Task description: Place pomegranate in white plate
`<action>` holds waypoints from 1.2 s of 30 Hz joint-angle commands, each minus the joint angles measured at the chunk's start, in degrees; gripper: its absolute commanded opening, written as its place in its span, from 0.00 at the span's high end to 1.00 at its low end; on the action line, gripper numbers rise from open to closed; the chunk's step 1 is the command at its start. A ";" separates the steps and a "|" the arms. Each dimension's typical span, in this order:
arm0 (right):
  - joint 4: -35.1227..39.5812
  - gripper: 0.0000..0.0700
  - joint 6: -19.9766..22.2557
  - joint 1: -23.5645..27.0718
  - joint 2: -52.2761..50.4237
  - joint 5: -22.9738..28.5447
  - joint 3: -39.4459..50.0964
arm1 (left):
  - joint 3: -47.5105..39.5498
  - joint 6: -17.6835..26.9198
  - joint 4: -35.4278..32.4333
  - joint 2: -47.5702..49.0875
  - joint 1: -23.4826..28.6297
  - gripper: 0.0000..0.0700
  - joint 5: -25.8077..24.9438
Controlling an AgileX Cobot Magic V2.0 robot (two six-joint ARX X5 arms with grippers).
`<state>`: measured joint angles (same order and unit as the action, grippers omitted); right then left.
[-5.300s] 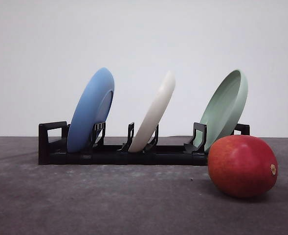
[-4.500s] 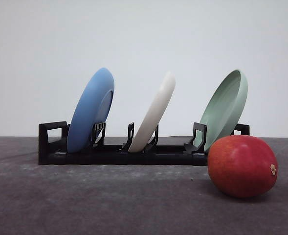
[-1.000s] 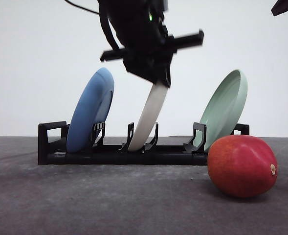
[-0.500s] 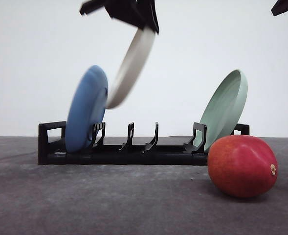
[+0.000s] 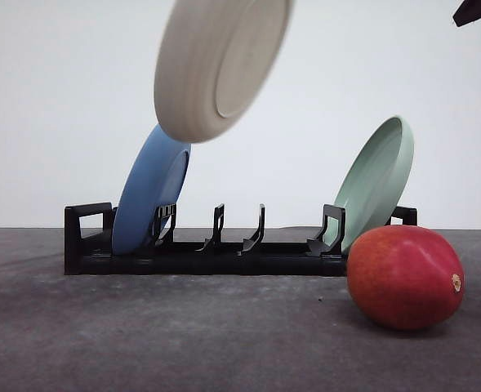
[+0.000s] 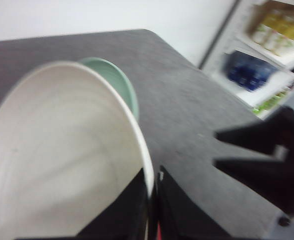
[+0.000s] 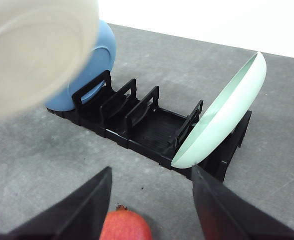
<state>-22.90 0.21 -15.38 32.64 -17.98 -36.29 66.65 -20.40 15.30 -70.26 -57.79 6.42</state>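
- A blue plate (image 5: pixel 149 192) leans in the leftmost slot of a black dish rack (image 5: pixel 224 253) on the dark grey table (image 5: pixel 183 335), at about 9 o'clock from the rack's middle.
- The white plate (image 5: pixel 220 61) hangs in the air, tilted and clear of the rack, at 12 o'clock above the rack's bare middle slots; its underside faces the front camera.
- In the left wrist view, the left gripper (image 6: pixel 152 200) is clamped on the white plate's rim, one dark finger on each face.
- A pale green plate (image 5: pixel 376 181) leans in the rack's rightmost slot.
- The pomegranate (image 5: pixel 404 277) rests on the table just in front of the green plate, at 4 o'clock from the rack.
- The right gripper (image 7: pixel 149 205) hovers above the pomegranate with fingers spread wide, holding nothing.
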 commanded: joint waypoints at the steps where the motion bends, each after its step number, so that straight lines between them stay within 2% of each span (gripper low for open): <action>1: 0.63 0.54 0.39 -0.24 0.09 -0.04 -0.94 | -2.25 0.18 -2.41 1.22 -1.85 1.00 -0.01; 9: 0.61 0.54 0.22 -0.24 0.09 -0.04 -0.94 | -20.21 1.52 -12.93 12.67 -8.21 1.00 0.02; 14: 0.63 0.54 0.03 -0.24 0.11 -0.06 -0.94 | -26.38 5.20 -12.90 17.97 -10.60 1.00 0.23; 17: 0.63 0.54 -1.14 -0.24 0.11 -0.07 -0.94 | -27.50 9.61 -8.88 18.48 -10.89 1.00 1.83; 21: 0.63 0.54 -1.75 -0.24 0.11 -0.07 -0.94 | -27.83 18.65 -3.09 15.99 -10.89 1.00 3.01; 25: 0.87 0.54 -1.75 -0.24 0.13 -0.07 -0.94 | -27.84 26.43 -1.65 10.41 -10.85 1.00 3.03; 30: 1.44 0.54 -1.75 -0.24 0.13 -0.07 -0.94 | -27.84 33.46 -3.92 1.96 -10.87 1.00 3.13; 36: 2.31 0.54 -1.75 -0.24 0.13 -0.07 -0.94 | -27.82 39.06 -8.77 -7.04 -10.85 1.00 7.19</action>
<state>-21.44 -0.86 -15.38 32.64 -17.98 -36.29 38.59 15.55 7.52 -76.22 -67.99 13.00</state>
